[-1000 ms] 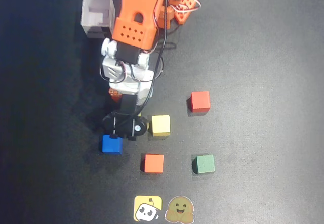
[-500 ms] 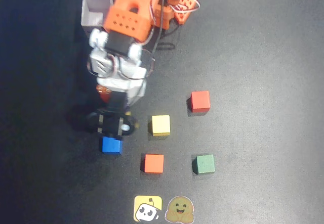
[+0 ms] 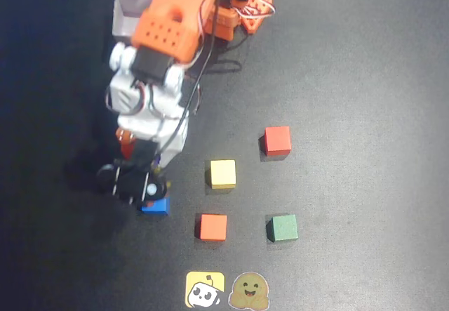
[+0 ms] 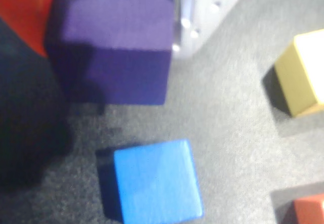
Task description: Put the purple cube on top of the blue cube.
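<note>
Gripping the purple cube (image 4: 114, 42), the gripper (image 3: 135, 182) hangs above the dark table (image 3: 365, 79) at the left of the overhead view, jaws closed on the cube's sides. Wrist view shows the purple cube lifted clear of the mat, with the blue cube (image 4: 154, 181) below and slightly right of it, not touching. Overhead, the gripper's black head covers the upper left of the blue cube (image 3: 157, 206); only its lower right corner shows, and the purple cube itself is hidden under the arm. Grey open box (image 3: 130, 12) sits at top left, partly behind the orange arm (image 3: 172, 27). Moving right: orange cube (image 3: 212, 227) just right of and a little below the blue one, yellow cube (image 3: 223, 173) above the orange, both apart from blue. Two stickers (image 3: 228, 290) at the bottom edge. Further right, red cube (image 3: 277, 141) and green cube (image 3: 283, 228), well apart from the gripper. Nothing lies on top of the blue cube.
</note>
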